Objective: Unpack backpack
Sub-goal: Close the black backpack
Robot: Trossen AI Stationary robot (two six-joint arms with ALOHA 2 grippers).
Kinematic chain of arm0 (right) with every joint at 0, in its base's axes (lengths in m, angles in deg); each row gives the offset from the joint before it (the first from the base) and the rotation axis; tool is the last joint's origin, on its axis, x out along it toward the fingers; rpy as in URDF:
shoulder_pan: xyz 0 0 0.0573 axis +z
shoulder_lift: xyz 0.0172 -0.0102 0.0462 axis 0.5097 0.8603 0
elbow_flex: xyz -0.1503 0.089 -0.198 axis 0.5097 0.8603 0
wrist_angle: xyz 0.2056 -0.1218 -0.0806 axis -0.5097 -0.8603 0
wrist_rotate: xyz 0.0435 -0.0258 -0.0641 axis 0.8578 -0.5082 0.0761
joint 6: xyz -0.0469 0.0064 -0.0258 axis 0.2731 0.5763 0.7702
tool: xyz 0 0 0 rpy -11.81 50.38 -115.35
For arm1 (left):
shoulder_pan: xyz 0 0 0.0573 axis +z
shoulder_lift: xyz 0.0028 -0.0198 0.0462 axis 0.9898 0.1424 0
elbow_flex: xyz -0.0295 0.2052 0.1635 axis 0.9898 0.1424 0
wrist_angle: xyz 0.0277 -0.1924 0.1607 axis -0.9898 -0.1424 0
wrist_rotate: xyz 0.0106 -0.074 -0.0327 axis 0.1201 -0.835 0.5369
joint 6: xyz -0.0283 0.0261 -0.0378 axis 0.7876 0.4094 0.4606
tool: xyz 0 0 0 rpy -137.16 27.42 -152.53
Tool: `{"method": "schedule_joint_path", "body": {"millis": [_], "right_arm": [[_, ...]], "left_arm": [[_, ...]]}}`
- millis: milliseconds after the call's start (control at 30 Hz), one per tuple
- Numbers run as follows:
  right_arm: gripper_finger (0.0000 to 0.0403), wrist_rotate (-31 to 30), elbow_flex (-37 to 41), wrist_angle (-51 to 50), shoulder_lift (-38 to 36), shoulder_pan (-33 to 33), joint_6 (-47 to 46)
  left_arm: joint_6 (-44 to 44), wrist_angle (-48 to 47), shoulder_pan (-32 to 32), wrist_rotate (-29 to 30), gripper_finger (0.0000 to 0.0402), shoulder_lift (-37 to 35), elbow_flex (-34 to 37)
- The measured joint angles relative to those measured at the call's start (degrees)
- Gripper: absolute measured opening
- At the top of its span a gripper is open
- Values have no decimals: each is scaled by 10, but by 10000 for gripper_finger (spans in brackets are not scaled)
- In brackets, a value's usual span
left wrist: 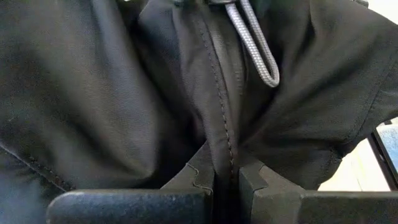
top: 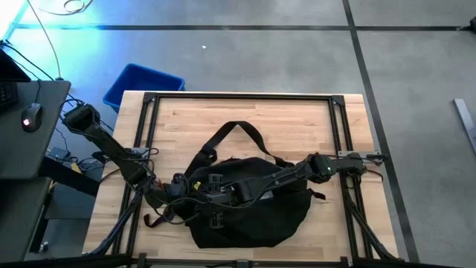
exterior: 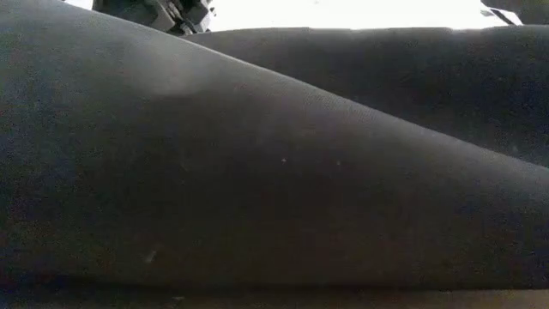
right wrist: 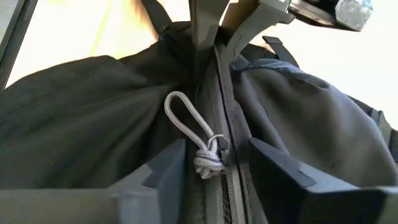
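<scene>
Lying across the near half of the wooden table [top: 245, 119], the backpack [top: 249, 216] is spreading its long black strap [top: 242, 128] toward the table's far side. Pinching a seamed fold of the backpack's black fabric, the left gripper [left wrist: 227, 180] is sitting clenched at the bag's left end, just beside the grey cord loop [left wrist: 258, 46] of a zipper pull. Meeting it there from the bag's other side, the right gripper [right wrist: 214, 165] is holding its fingers [right wrist: 280, 165] partly apart, straddling the zipper line with the knotted cord between them and gripping nothing that I can make out.
</scene>
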Motion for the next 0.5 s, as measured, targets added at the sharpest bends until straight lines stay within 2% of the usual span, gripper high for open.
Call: {"method": "schedule_joint_path", "body": {"millis": [267,500], "right_arm": [[19,-1,0,-19,0,0,-9],[6,-36,-19,-72,-1,0,-120]], "left_arm": [[0,-4,0,1,0,0,-1],[38,-56,-3,9,0,-2,-5]]}}
